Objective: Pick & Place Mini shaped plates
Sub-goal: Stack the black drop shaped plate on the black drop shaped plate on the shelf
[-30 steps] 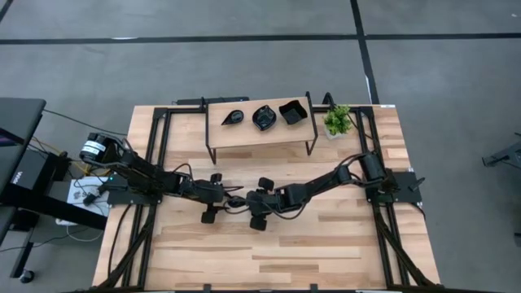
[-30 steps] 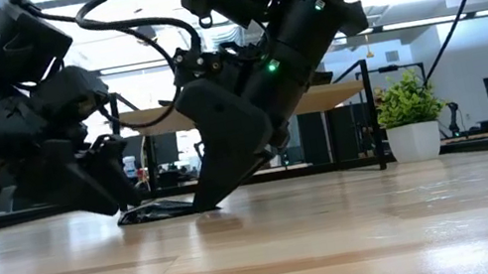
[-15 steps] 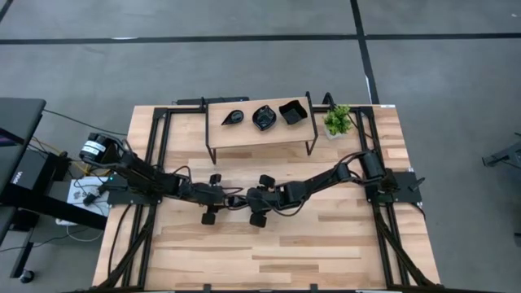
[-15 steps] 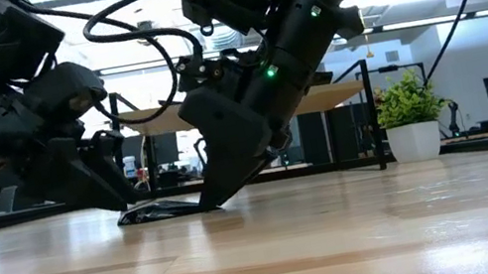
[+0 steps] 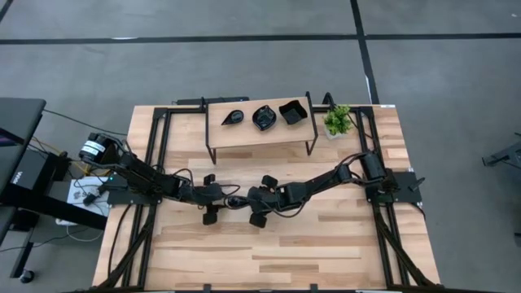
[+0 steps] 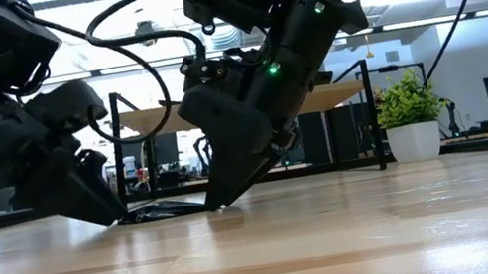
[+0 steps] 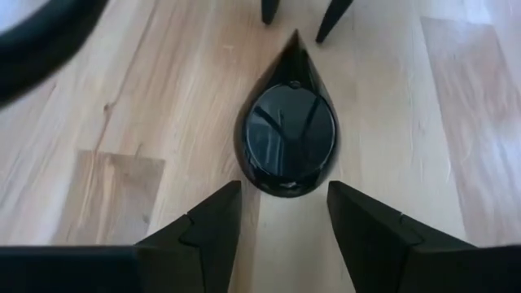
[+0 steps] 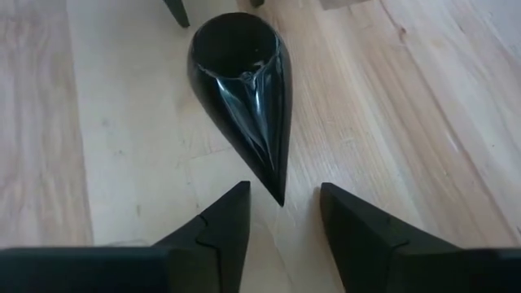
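A glossy black teardrop plate (image 5: 236, 198) lies flat on the table's middle between my two grippers. Its round end (image 7: 285, 175) faces my left gripper (image 7: 285, 191), and its pointed tip (image 8: 279, 198) faces my right gripper (image 8: 281, 199). Both grippers are open and low over the wood. The left fingertips stand on either side of the round end, and the right fingertips flank the tip, with a gap showing on each side. In the low view the plate (image 6: 161, 210) shows as a thin dark strip between the left gripper (image 6: 112, 216) and the right gripper (image 6: 220, 200).
A low wooden shelf on black legs (image 5: 259, 134) stands at the far side. It carries three more black plates: a leaf shape (image 5: 234, 118), a scalloped round (image 5: 264, 118) and a square (image 5: 292, 111). A small potted plant (image 5: 337, 120) stands to its right. Bare wood lies toward the near edge.
My left gripper has drawn back a little toward the table's left edge and tipped lower toward the wood. The right gripper has hardly shifted. The teardrop plate has stayed where it was.
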You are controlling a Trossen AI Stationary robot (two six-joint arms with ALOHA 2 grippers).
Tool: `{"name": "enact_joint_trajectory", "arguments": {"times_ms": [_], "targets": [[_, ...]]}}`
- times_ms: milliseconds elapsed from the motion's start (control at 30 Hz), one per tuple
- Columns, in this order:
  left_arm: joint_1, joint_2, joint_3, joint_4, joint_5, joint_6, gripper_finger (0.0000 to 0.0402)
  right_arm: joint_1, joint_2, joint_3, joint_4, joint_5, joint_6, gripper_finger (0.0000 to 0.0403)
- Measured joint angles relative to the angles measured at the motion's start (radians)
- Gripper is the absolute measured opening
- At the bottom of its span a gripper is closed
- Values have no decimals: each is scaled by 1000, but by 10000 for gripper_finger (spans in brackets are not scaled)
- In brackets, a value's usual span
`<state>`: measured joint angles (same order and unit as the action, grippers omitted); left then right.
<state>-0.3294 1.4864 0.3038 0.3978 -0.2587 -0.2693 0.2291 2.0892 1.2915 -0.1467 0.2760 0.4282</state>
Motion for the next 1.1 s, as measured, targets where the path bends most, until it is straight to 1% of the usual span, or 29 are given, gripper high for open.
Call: {"name": "enact_joint_trajectory", "arguments": {"times_ms": [67, 367, 567, 733, 1000, 1100], "targets": [[2, -1, 0, -1, 7, -20, 187, 0, 0, 0, 1, -1, 0, 142], [16, 0, -2, 21, 20, -13, 176, 0, 3, -4, 76, -25, 0, 120], [16, 2, -3, 29, 23, 0, 172, 0, 3, -4, 105, -22, 0, 113], [16, 2, -3, 37, 23, 0, 172, -4, 3, -4, 149, -14, 0, 98], [16, 2, -3, 47, 23, 0, 172, -9, 3, -4, 145, -13, 0, 63], [16, 2, -3, 47, 23, 0, 172, -6, -7, -4, 87, -13, 6, 48]]}}
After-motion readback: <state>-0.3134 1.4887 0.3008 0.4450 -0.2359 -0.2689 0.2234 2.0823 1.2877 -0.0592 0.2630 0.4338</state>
